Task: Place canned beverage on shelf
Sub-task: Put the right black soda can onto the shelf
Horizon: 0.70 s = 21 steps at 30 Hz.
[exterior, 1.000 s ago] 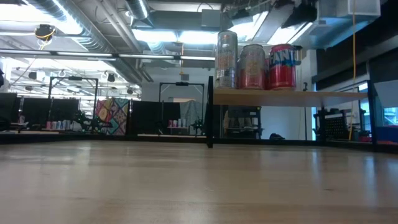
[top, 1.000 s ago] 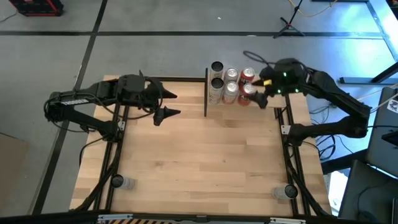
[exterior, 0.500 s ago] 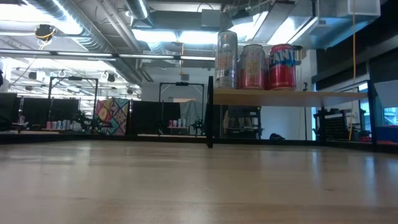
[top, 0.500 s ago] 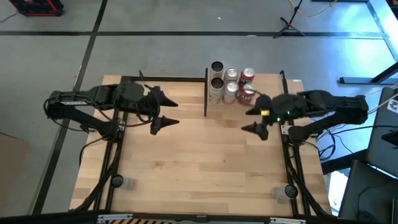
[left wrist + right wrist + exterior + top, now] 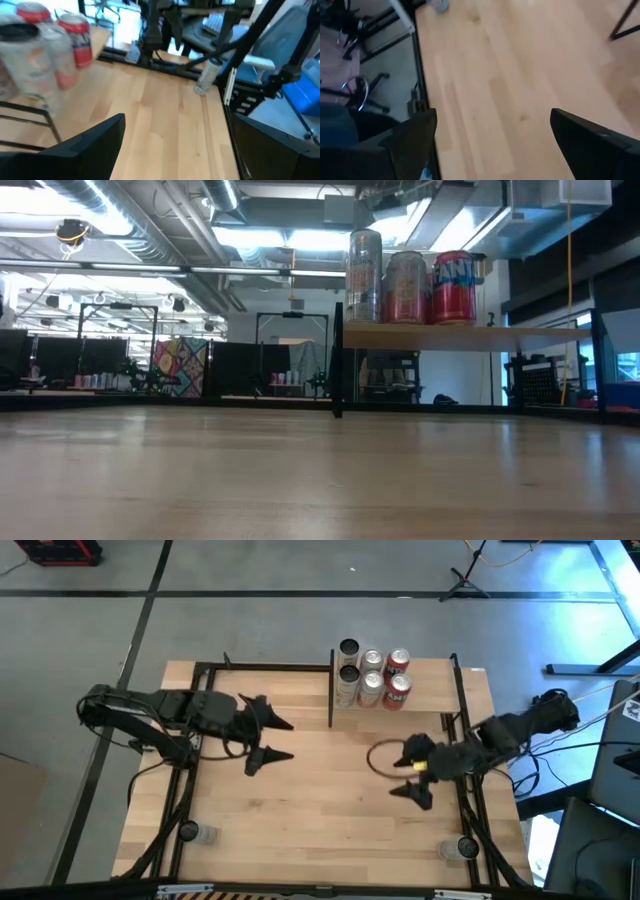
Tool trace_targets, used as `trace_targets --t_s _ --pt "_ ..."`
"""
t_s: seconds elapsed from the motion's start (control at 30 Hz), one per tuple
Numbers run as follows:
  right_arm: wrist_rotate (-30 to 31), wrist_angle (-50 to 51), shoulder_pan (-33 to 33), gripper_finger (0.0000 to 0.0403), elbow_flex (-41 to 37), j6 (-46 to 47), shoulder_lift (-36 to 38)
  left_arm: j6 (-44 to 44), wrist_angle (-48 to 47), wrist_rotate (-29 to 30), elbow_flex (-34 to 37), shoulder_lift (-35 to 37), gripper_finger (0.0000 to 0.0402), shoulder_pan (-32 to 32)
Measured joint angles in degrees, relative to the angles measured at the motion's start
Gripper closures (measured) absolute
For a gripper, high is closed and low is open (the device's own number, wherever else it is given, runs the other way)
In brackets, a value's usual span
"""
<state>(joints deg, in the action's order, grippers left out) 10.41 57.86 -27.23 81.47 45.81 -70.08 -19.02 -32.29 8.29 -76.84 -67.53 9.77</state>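
On the red can (image 5: 453, 287) at the end of the row, in the low view, I can read the letters "FANTA". The can in the middle (image 5: 405, 288) has a red and pale pattern, but its writing is too small for me to read, and the tall silver can (image 5: 365, 276) shows no word that I can make out.

From above I count six cans (image 5: 370, 674) on the shelf (image 5: 440, 335), in two rows of three: four with silver or dark tops and two with red tops. They stand close together, just beside the black post (image 5: 331, 688) at the shelf's left side. The shelf is at the far edge of the tabletop (image 5: 320, 800).

My left jaws (image 5: 268, 738) stand wide apart and hold nothing; they hang over the left part of the tabletop, pointing toward the middle. My right jaws (image 5: 412, 767) are also spread and empty, over the right part of the tabletop, well apart from the shelf and nearer to me than the cans.

I also see two small clear cylinders (image 5: 199, 834) at the near corners of the tabletop, one on each side.
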Motion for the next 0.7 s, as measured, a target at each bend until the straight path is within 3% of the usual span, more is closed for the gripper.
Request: trace_targets --t_s 0.43,0.7 --pt "2.42 4.67 -18.69 0.0026 0.00 16.36 -0.52 -9.11 3.78 5.16 0.00 -9.65 0.0051 6.90" --pt "2.05 6.82 -26.37 0.0026 0.00 26.16 -2.66 -11.06 3.84 7.19 0.02 -12.07 0.0051 9.62"
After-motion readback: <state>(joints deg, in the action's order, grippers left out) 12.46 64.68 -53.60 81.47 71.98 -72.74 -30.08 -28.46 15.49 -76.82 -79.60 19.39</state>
